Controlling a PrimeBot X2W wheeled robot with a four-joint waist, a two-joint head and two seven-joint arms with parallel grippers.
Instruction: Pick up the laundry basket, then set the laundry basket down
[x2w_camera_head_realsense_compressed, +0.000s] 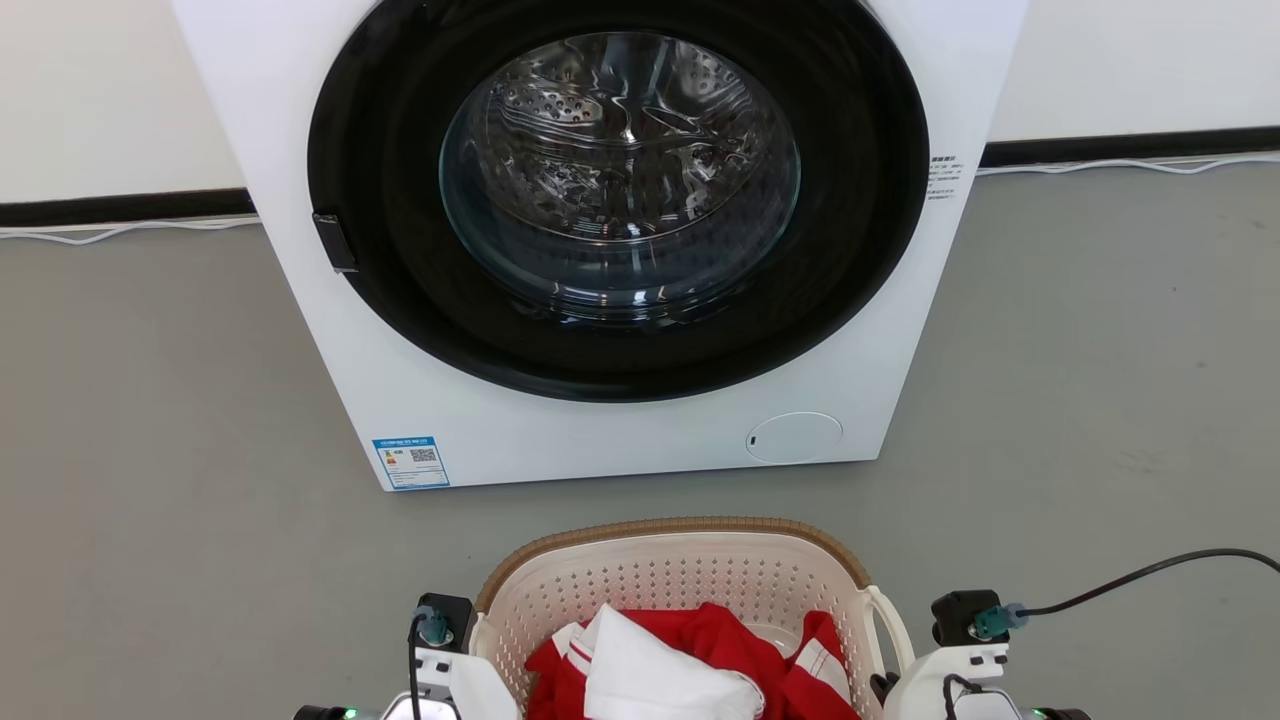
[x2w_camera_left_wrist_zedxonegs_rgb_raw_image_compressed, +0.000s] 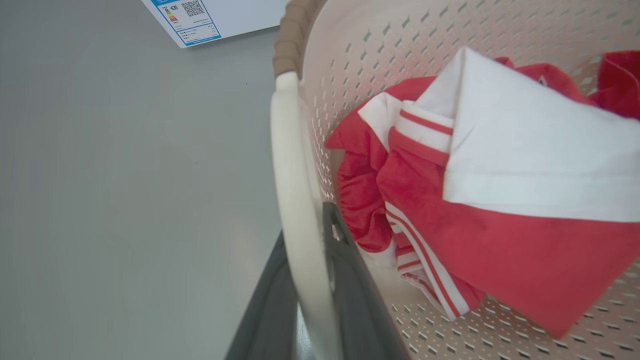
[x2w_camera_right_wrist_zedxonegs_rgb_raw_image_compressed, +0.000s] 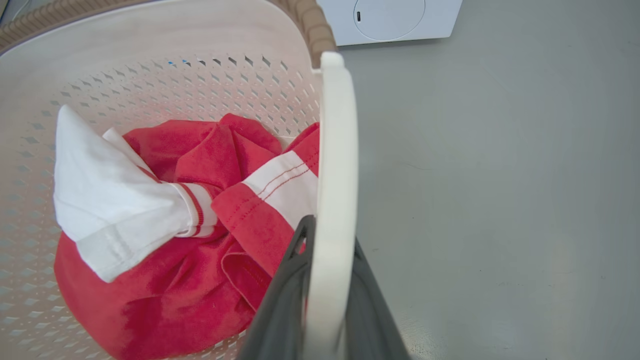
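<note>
The laundry basket (x2w_camera_head_realsense_compressed: 670, 527) is at the bottom middle of the frame, held from both sides, with the left end effector (x2w_camera_left_wrist_zedxonegs_rgb_raw_image_compressed: 306, 222) clenched on its left handle (x2w_camera_left_wrist_zedxonegs_rgb_raw_image_compressed: 295, 160) and the right end effector (x2w_camera_right_wrist_zedxonegs_rgb_raw_image_compressed: 331, 232) clenched on its right handle (x2w_camera_right_wrist_zedxonegs_rgb_raw_image_compressed: 339, 150), so neither is nearer.

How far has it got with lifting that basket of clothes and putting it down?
Done: left gripper and right gripper are each shut on a white handle of the laundry basket. In hand: the lift; whether it is off the floor I cannot tell. Left: setting it down, letting go.
</note>
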